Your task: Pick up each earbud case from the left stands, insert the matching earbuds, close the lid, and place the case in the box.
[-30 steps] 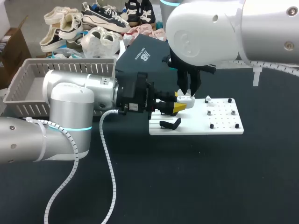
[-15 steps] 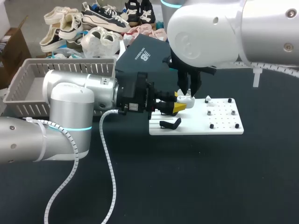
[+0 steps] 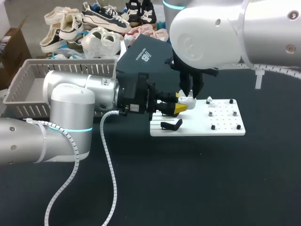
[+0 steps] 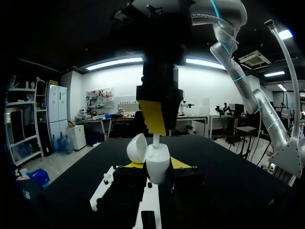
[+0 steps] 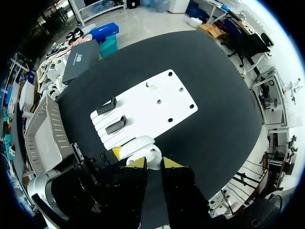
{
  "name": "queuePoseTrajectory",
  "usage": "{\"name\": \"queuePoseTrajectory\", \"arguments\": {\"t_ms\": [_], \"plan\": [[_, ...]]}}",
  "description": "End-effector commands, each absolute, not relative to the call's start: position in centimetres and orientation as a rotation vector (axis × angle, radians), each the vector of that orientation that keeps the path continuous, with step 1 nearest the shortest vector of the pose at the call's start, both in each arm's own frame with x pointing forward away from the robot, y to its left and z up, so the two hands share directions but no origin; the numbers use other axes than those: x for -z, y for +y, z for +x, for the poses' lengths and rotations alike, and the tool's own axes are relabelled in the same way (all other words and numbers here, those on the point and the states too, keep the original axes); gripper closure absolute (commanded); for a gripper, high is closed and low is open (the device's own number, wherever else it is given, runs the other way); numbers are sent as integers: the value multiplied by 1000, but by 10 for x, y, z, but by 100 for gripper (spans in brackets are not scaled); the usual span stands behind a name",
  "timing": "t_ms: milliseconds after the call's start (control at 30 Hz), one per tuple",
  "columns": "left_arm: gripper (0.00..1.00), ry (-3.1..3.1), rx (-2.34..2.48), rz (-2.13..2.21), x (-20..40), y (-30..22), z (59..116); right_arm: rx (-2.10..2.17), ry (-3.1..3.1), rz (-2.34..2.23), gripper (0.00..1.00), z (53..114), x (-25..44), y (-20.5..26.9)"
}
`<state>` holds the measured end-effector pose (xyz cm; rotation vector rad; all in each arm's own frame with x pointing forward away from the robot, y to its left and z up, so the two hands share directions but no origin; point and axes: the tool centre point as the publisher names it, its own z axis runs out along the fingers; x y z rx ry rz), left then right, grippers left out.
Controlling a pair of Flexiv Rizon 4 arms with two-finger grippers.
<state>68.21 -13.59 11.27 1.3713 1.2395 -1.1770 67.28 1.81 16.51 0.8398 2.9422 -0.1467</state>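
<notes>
We hold case (image 3: 187, 100) in left jaws, pinched from both sides, lid (image 4: 137, 148) open, over board (image 3: 225, 128) rear-left corner. Right jaws narrow, gripping earbud (image 4: 156, 139) just above case. We judge case light, rigid, slippery, hinge fragile. Best hold: lower body flanks, clear of lid.

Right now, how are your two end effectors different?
The left end effector lies sideways, low over the white board; the right end effector points straight down. The left one grips the open earbud case; the right one pinches a thin earbud above it. Both have yellow tips.
</notes>
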Motion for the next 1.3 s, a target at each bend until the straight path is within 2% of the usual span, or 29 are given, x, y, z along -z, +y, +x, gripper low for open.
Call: {"name": "queuePoseTrajectory", "arguments": {"t_ms": [33,767,867,1000,1300], "plan": [[100,1237,1179,1372,-112,-136,684,143,2938,847,100,672,-163,16],[100,1237,1179,1372,-112,-136,684,169,2956,834,100,673,-155,17],[100,1237,1179,1372,-112,-136,684,171,2960,837,84,673,-154,17],[100,1237,1179,1372,-112,-136,684,170,2965,839,70,673,-153,18],[100,1237,1179,1372,-112,-136,684,121,2958,835,67,673,-160,19]]}}
